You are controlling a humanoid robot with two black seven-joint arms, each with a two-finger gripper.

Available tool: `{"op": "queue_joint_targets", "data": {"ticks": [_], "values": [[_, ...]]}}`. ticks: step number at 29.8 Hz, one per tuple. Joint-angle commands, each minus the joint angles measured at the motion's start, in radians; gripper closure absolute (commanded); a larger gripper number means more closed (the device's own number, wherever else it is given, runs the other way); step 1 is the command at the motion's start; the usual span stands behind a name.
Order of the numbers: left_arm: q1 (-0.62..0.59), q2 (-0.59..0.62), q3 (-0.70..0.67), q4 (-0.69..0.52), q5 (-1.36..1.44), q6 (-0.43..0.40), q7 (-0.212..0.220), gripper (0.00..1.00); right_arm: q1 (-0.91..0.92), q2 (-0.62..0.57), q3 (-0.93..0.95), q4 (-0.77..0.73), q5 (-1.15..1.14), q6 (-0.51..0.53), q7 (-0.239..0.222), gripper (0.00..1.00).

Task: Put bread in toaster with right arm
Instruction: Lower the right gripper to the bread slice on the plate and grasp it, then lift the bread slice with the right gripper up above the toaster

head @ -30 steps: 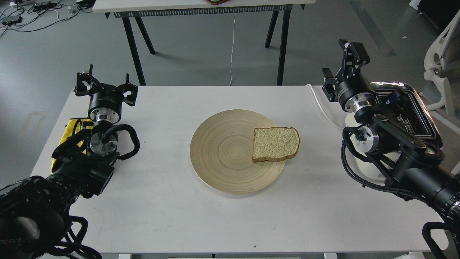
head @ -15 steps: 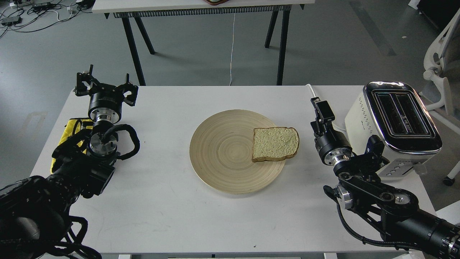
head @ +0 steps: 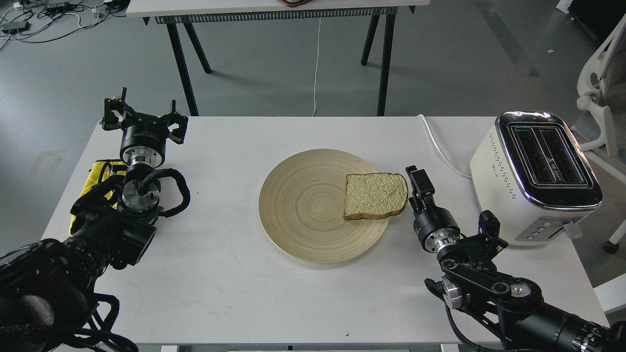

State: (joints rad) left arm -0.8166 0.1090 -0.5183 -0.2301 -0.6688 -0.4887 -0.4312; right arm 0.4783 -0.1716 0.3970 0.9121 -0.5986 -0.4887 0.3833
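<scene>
The bread (head: 375,195) lies flat on the right part of a round wooden plate (head: 303,205) in the middle of the white table. The cream-white toaster (head: 538,176) stands at the table's right edge, its two black slots facing up and empty. My right gripper (head: 419,182) is low over the table, just right of the bread's right edge, between the bread and the toaster. It is seen narrow and dark, so its fingers cannot be told apart. My left gripper (head: 144,120) is at the far left, open and empty.
A yellow cloth (head: 98,176) lies under my left arm at the table's left edge. The toaster's white cord (head: 440,146) runs across the table behind my right gripper. Another table (head: 274,7) stands behind, and a white chair (head: 596,88) at the far right.
My right arm has come down from in front of the toaster and moved left, to the bread's right edge. The toaster now shows in full. The bread and left arm have not moved.
</scene>
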Motion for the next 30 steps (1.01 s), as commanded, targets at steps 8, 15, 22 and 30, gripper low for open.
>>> {"op": "queue_joint_targets", "data": {"ticks": [8,15,22,30], "values": [[0.001,-0.002,0.0,0.0,0.0,0.0,0.0,0.0,0.0,0.027,-0.013,-0.016,0.0,0.0,0.0,0.24],[0.001,-0.002,0.0,0.0,0.0,0.0,0.0,0.0,0.01,0.026,-0.064,-0.016,-0.001,0.0,-0.006,0.75],[0.001,-0.002,0.0,0.0,0.0,0.0,0.0,0.0,0.01,0.024,-0.066,-0.004,0.003,0.0,0.0,1.0],[-0.001,0.0,0.0,0.0,0.0,0.0,0.0,0.0,0.065,-0.112,0.005,0.177,0.005,0.0,-0.012,1.0]]}}
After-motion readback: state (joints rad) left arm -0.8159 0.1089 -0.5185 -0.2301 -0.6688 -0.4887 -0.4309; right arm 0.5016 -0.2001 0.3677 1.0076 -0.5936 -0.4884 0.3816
